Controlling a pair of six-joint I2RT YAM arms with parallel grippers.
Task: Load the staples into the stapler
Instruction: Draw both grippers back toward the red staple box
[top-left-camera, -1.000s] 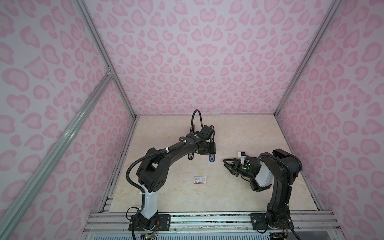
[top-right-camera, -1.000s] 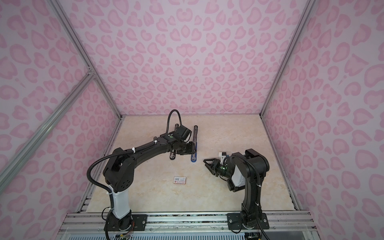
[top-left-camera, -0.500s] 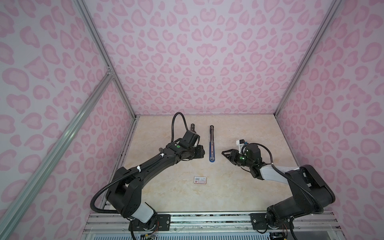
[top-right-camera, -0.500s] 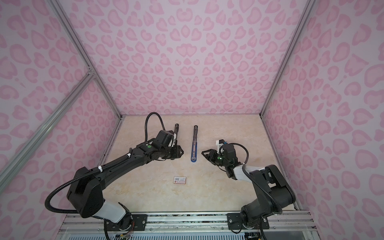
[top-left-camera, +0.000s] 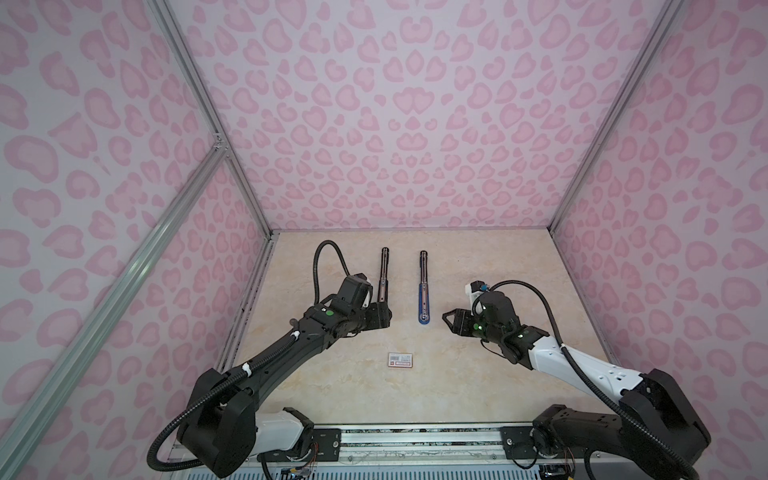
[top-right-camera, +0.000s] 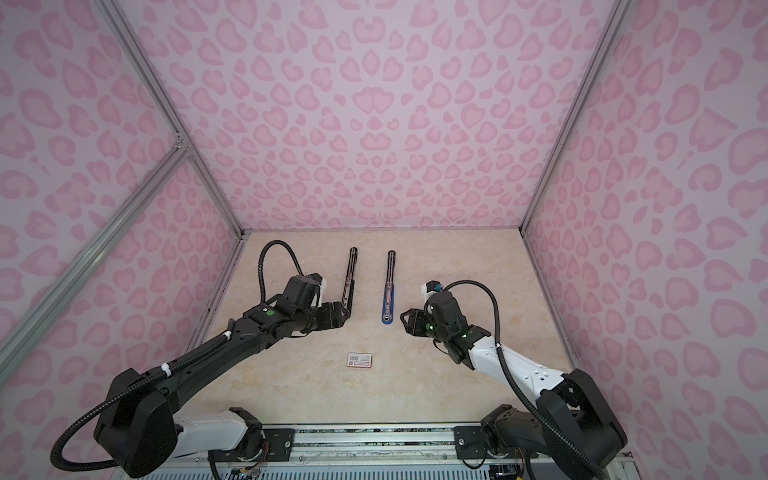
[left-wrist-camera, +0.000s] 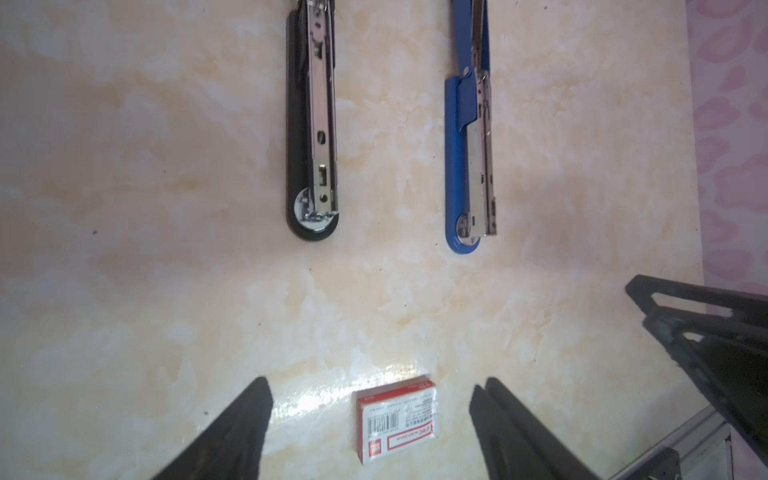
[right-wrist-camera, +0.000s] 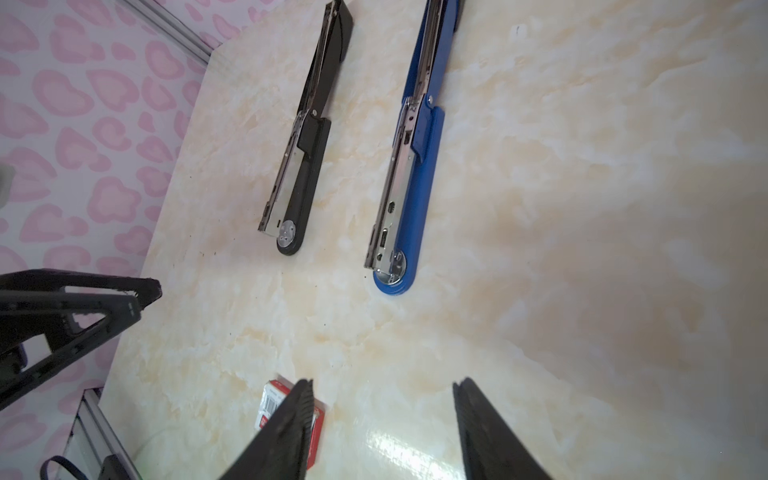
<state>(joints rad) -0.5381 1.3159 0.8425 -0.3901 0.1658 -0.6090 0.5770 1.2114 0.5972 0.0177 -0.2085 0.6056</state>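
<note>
Near blk stapler (top-left-camera: 383, 274), L claw (top-left-camera: 384, 322) retracted, open

Black stapler (top-left-camera: 383, 274) and blue stapler (top-left-camera: 423, 291) lie flat, parallel, apart; bare lane between them. Small box (top-left-camera: 400, 359) alone nearer front, table (top-left-camera: 457, 386) bare all round it. Left gripper (top-left-camera: 384, 323) hides black stapler's near end in both top views. Right gripper (top-left-camera: 448, 325) near blue stapler's near end, gap between. Back wall (top-left-camera: 395, 124) near far ends.
</note>
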